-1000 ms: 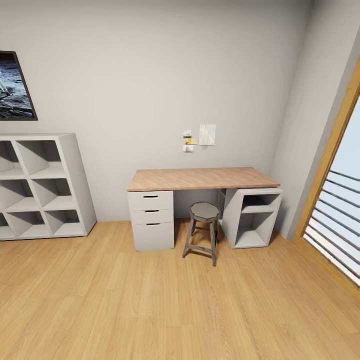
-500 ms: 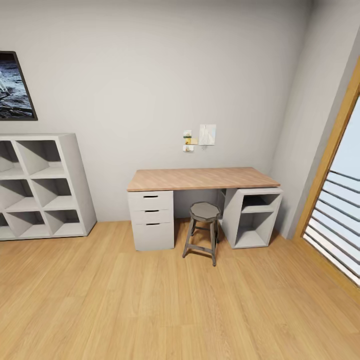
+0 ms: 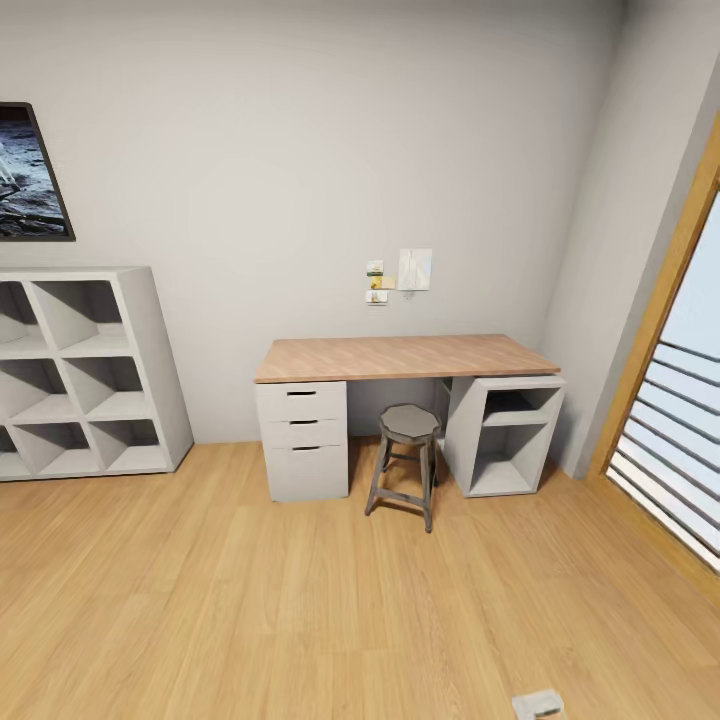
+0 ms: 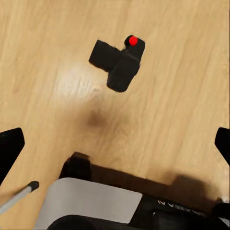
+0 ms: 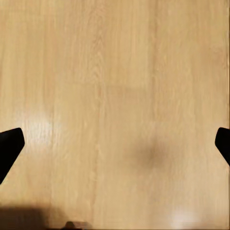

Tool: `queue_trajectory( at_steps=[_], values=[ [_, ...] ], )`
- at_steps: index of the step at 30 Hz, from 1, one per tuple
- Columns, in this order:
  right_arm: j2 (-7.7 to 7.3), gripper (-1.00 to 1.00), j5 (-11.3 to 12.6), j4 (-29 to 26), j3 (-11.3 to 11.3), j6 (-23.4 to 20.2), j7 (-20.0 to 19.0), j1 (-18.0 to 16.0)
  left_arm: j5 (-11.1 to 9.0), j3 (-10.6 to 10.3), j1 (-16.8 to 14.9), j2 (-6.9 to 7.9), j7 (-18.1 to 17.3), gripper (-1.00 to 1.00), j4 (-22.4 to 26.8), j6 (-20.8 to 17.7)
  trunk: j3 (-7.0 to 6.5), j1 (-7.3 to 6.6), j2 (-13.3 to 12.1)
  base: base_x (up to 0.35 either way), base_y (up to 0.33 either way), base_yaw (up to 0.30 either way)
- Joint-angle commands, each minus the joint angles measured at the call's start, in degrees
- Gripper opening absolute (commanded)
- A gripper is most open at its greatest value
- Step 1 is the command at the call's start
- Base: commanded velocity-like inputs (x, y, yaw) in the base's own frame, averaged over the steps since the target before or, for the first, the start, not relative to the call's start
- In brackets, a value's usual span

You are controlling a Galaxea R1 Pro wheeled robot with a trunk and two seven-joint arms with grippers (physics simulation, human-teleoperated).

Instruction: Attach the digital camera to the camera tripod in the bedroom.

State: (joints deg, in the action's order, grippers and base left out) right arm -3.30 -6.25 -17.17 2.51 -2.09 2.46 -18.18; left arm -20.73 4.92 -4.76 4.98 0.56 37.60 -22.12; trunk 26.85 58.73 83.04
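A wood-topped desk (image 3: 400,357) stands against a pale grey wall, a white drawer unit (image 3: 303,440) under one end and an open white cabinet (image 3: 503,432) under the other. A grey metal stool (image 3: 405,462) sits between them. Small notes (image 3: 400,273) are pinned above. A dark-framed picture (image 3: 27,175) hangs above a white cube shelf.

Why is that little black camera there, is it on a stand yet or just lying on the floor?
Lying loose on the floor. In the left wrist view the digital camera rests on bare wood planks, with no stand under it.
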Motion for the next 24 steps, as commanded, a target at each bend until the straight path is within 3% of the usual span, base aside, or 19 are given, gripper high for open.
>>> queue_trajectory(
  at_steps=[1,2,4,7,9,13,15,19,24],
  values=[
    [0.03,1.0,-0.51,-0.15,0.23,-0.54,0.31,-1.66,-0.46,0.14,-2.88,-0.08,0.08,1.0,0.58,-2.13,0.08,0.0,0.04,0.0,0.0,0.0],
    [0.05,1.0,-0.5,-0.25,0.22,-0.66,0.34,-2.47,-0.49,0.15,-4.37,-0.11,0.06,1.0,0.86,-3.06,0.08,0.0,0.04,0.0,0.0,0.0],
    [0.16,1.0,-0.45,-1.18,0.2,-0.97,0.41,-6.48,-0.64,0.21,-12.41,-0.39,0.02,1.0,1.88,-8.34,0.08,0.0,0.04,0.0,0.0,0.0],
    [0.74,1.0,-0.1,-1.78,0.15,-0.98,0.43,-11.08,-0.67,0.22,-20.14,-1.56,-0.07,1.0,2.2,-11.43,0.08,0.0,0.04,0.0,0.0,0.0],
    [1.76,1.0,0.87,-1.93,0.14,-1.13,0.44,-13.96,-0.65,0.2,-23.21,-2.8,-0.1,1.0,2.39,-12.08,0.08,0.0,0.04,0.0,0.0,0.0],
    [2.75,1.0,3.85,-2.32,0.16,-2.32,0.3,-16.4,-0.46,-0.01,-25.5,-5.66,-0.15,1.0,2.64,-12.01,0.08,0.0,0.04,0.0,0.0,0.0],
    [3.18,1.0,5.09,-2.64,0.18,-3.17,0.28,-16.98,0.6,-1.22,-26.04,-6.9,-0.12,1.0,2.63,-10.72,0.08,0.0,0.04,0.0,0.0,0.0],
    [3.49,1.0,5.87,-2.93,0.46,-3.52,0.18,-17.43,5.18,-5.74,-26.46,-7.9,-0.03,1.0,3.26,-7.98,0.08,0.0,0.04,0.0,0.0,0.0],
    [3.4,1.0,6.06,-3.23,0.68,-4.17,-0.14,-17.55,7.2,-7.39,-26.57,-8.33,-0.04,1.0,4.24,-7.4,0.08,0.0,0.04,0.0,0.0,0.0]
  ],
)
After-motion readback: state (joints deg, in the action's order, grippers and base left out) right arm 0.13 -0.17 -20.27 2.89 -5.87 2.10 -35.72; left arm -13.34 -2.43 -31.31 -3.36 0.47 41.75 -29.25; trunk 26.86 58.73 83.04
